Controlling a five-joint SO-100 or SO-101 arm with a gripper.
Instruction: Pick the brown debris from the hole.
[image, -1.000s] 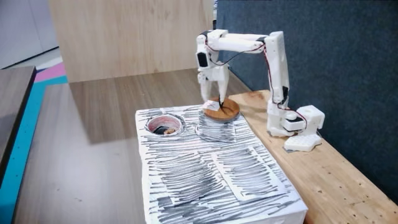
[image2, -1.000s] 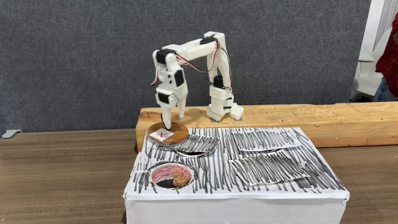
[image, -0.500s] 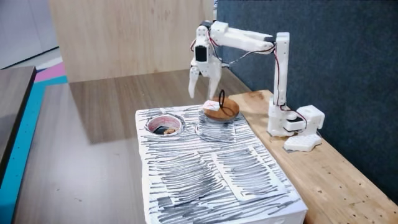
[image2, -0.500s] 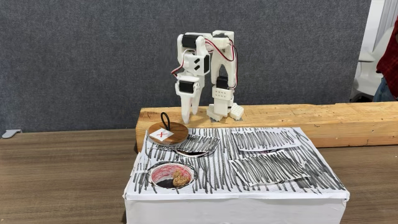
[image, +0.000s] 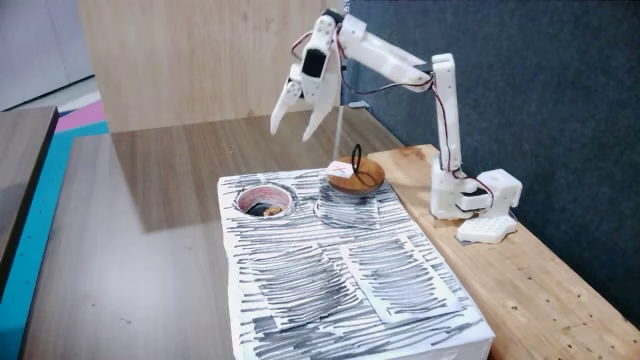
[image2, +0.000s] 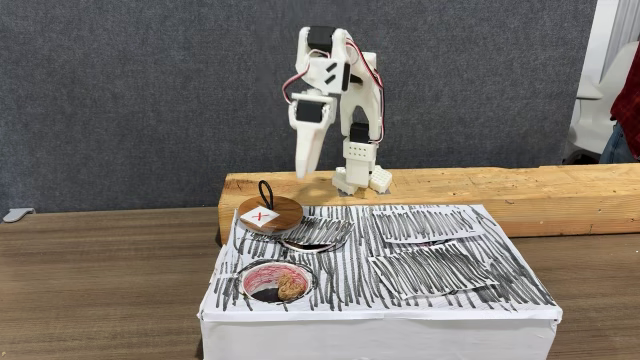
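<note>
The hole, a dark round opening with a pinkish rim (image: 262, 188) (image2: 250, 275), is cut into the striped white box top near its left corner in both fixed views. The brown debris (image: 263, 209) (image2: 290, 287) lies inside it, a small tan lumpy wad. My gripper (image: 290, 131) (image2: 304, 172) hangs high in the air, open and holding nothing. It is above and behind the box and well clear of the hole. Its fingers point downward.
A round wooden disc (image: 355, 177) (image2: 271, 213) with a black loop handle rests partly on a grey-scribbled paper flap beside the hole. The arm base (image: 460, 195) (image2: 357, 178) stands on a wooden beam (image: 520, 270) (image2: 480, 185). A person's red sleeve (image2: 627, 90) shows at the right edge.
The gripper let go of the wooden disc, which stays on the paper flap. It rose from the disc and swung up and over toward the hole's side.
</note>
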